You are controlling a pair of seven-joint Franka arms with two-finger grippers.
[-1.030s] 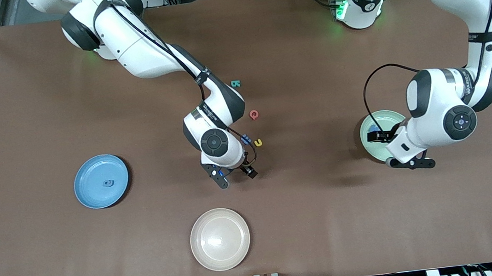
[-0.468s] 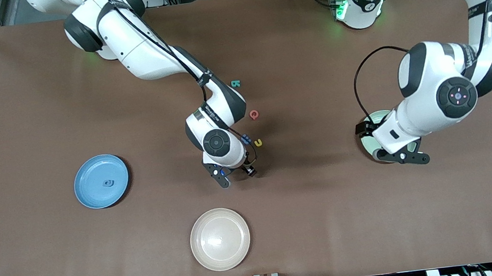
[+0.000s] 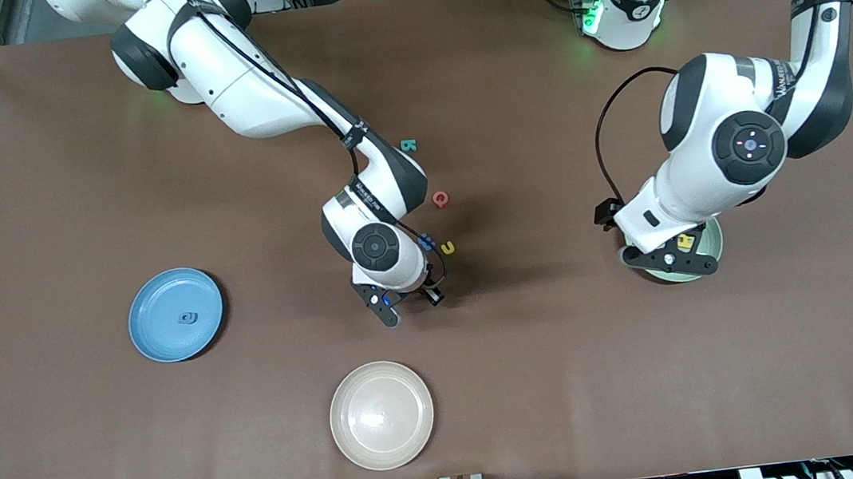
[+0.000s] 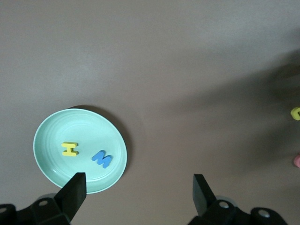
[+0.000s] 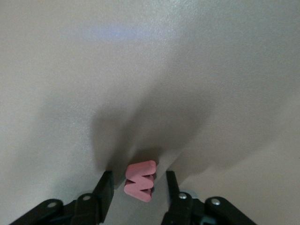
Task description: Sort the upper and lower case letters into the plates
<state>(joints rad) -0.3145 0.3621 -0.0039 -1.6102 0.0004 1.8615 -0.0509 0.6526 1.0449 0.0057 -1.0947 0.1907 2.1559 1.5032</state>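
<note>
Left tool (image 3: pixel 670 264), fingers spread and empty, has lifted above pale mint green plate (image 4: pixel 47 140); right tool (image 5: pixel 137 187) narrows around small pink foam letter W (image 5: pixel 139 180), needing a centred squeeze before lifting off the brown tabletop (image 3: pixel 571 384).

The right arm is reaching out from its base to mid-desk, its wrist bent down and the right claw (image 5: pixel 138 187) sitting low at the desk with a narrow gap between its fingers. The left arm is folding at the elbow, holding the left claw (image 4: pixel 139 192) aloft, fingers spread wide.
</note>
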